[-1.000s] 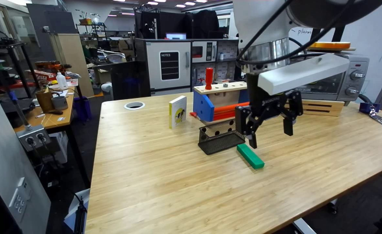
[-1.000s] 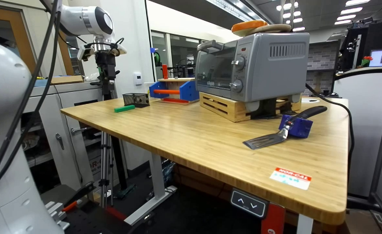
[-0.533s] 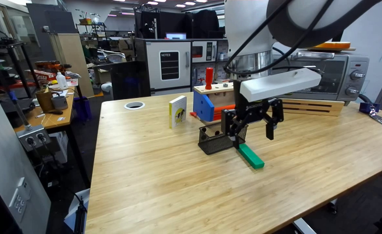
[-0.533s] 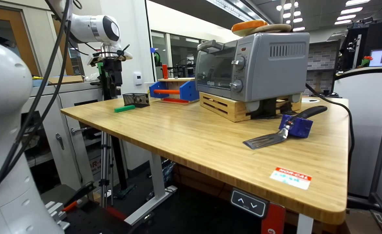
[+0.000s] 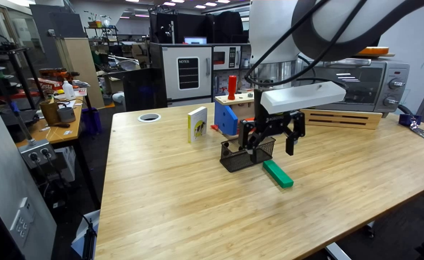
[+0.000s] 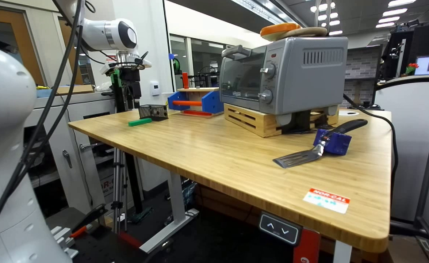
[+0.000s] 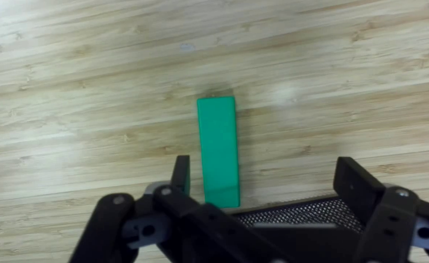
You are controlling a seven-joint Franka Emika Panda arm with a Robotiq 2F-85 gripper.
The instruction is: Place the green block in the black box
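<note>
The green block (image 6: 140,122) lies flat on the bench (image 6: 199,146), near the left corner in an exterior view and in from the front edge; the black box (image 6: 154,112) — open-topped mesh — stands just beside one end of it, whether touching I cannot tell; the gripper (image 7: 265,171) hangs above, its fingers (image 7: 356,186) well apart; in the wrist view one end of the block shows between them, much nearer one finger than the other; toward the far edge, past the box, stands a blue-and-orange toy structure (image 6: 212,102); near the right edge a spatula (image 6: 302,157) lies across a purple block (image 6: 337,143).
</note>
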